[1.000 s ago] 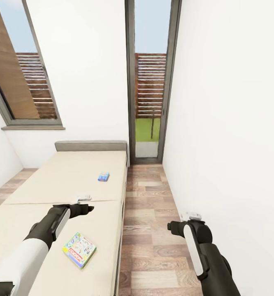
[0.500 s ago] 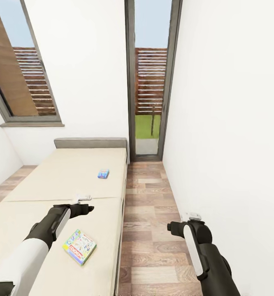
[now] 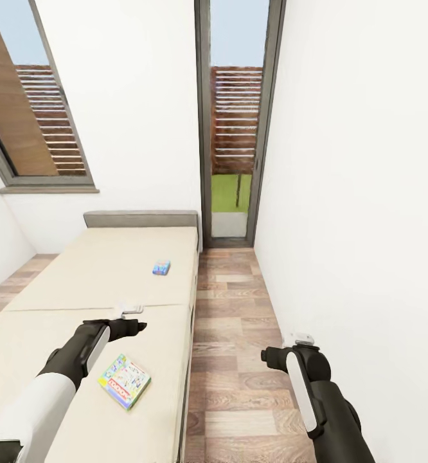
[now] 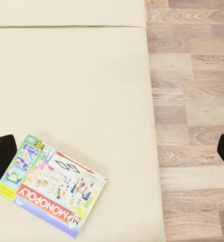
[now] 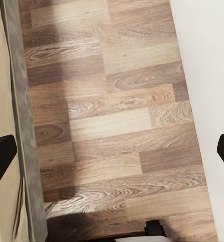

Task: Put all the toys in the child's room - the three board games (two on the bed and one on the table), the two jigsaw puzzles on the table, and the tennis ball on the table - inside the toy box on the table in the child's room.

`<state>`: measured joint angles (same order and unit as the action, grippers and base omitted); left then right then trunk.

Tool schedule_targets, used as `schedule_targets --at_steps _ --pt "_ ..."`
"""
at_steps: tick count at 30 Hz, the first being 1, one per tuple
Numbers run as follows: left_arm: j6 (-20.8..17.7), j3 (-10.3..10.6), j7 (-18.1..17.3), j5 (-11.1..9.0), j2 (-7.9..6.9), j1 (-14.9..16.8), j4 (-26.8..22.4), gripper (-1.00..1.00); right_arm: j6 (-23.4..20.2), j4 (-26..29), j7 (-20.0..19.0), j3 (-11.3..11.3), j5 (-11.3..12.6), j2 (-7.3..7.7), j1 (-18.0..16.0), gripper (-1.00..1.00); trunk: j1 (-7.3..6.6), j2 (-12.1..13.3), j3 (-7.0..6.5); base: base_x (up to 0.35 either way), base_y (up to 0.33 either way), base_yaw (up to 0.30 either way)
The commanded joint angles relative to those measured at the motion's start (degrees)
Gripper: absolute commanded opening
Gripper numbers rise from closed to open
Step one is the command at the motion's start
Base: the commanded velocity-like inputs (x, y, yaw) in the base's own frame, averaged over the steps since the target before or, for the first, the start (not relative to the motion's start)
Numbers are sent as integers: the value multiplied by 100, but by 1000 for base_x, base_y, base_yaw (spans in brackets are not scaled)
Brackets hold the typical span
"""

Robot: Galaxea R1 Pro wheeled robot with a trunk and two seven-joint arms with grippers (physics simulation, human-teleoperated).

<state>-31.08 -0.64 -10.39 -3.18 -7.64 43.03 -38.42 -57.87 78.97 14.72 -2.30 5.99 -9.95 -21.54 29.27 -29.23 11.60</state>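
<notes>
Board game, Monopoly-lettered (image 3: 124,381): yellow, green and red printed box, lying flat on the beige mattress of the bed (image 3: 79,283), near the bed's floor-side edge and close to the robot. In the left wrist view the same box (image 4: 50,184) is lying at an angle on the mattress, its red lettered band facing the camera.

Board game, blue (image 3: 161,267): small flat box lying farther up the same mattress, toward the grey headboard (image 3: 140,218), well apart from the Monopoly box. Print too small to read.

Left gripper (image 3: 132,310): hovering above the mattress between the two boxes, nearer the Monopoly one, touching neither. In the left wrist view its two dark fingertips (image 4: 1,156) are sitting at opposite edges of the picture, jaws spread wide, only the Monopoly box, mattress and floor showing between them.

Right gripper (image 3: 299,337): hanging over the wood-plank floor (image 3: 233,334) in the aisle between bed and white wall (image 3: 355,193). In the right wrist view its fingertips (image 5: 0,151) are likewise standing far apart, gripping nothing; the dark-grey bed frame (image 5: 26,151) is running along one side below.

Surroundings: a tall narrow glass door (image 3: 236,122) is standing at the aisle's far end, showing grass and a slatted fence; a slanted window (image 3: 27,109) is occupying the wall beyond the headboard.
</notes>
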Motion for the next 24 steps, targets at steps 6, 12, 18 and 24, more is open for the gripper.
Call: schedule_targets --at_steps 6,12,18,24 --pt "-38 -12 -7 -32 -1 4 -7 100 -14 -35 51 -7 62 -4 -3 100 2 -11 68 0 0 0" --pt "-38 -15 -7 -33 -1 4 -7 100 -14 -42 57 -7 61 -4 -3 100 2 -11 124 0 0 0" --pt "-38 -16 -7 -50 -1 4 -7 100 -14 -47 58 -7 55 -4 -5 100 2 -11 181 0 0 0" --pt "-38 -16 -4 -59 3 4 -7 100 -14 -48 58 -7 60 -4 -7 100 2 -11 238 0 0 0"
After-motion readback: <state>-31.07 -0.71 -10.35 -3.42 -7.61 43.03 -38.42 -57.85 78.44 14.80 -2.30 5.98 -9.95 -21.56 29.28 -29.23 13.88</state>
